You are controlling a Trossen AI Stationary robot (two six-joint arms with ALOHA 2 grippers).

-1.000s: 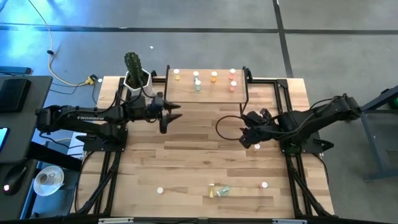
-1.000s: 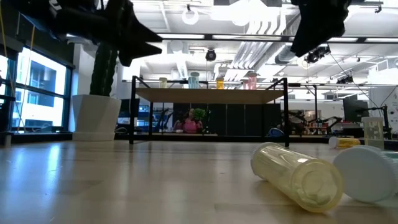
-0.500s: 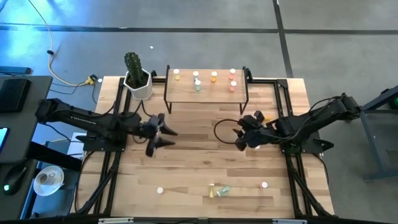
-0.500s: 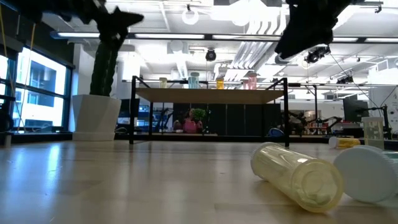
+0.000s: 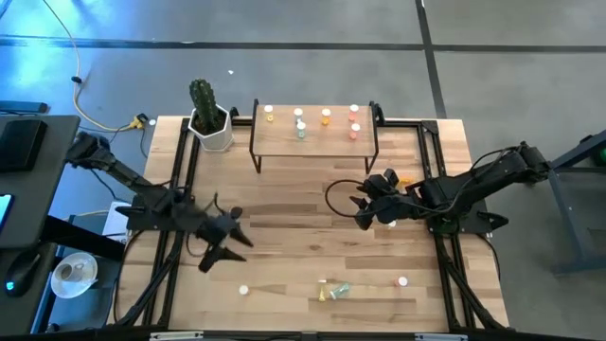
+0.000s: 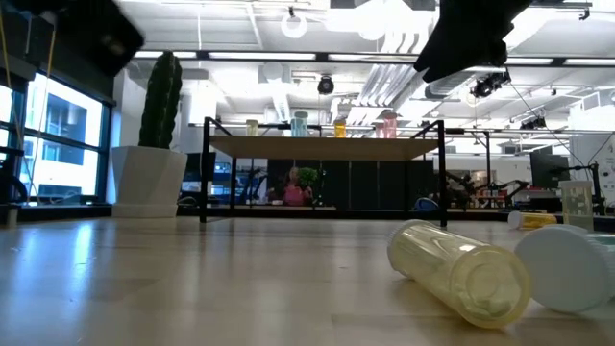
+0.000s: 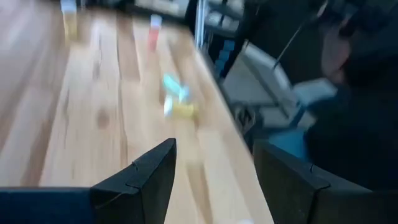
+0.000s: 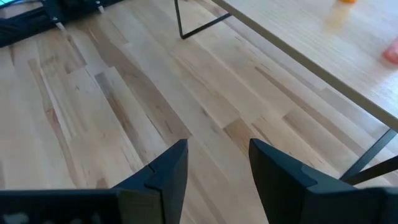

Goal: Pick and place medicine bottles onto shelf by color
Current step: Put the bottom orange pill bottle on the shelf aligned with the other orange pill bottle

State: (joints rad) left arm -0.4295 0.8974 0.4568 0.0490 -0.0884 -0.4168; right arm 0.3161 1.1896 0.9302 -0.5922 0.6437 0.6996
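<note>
With its fingers spread and empty, the left gripper (image 5: 225, 248) should swing in from the left toward one of the loose medicine bottles (image 5: 332, 291) on the near bench (image 5: 284, 237), while the right gripper (image 5: 361, 206), parted and empty, waits below the shelf (image 5: 312, 142).

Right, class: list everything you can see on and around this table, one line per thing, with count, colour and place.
Low light-wood shelf on black legs: one, far edge of table.
White-capped medicine bottles on shelf: six; yellow, green, orange, pink-red.
Loose bottles: about five, white caps, near edge and right side.
Green cactus in white pot: one, left of shelf.
Wood-plank table: one.
Left gripper: open, empty, near left.
Right gripper: open, empty, mid-right.
</note>
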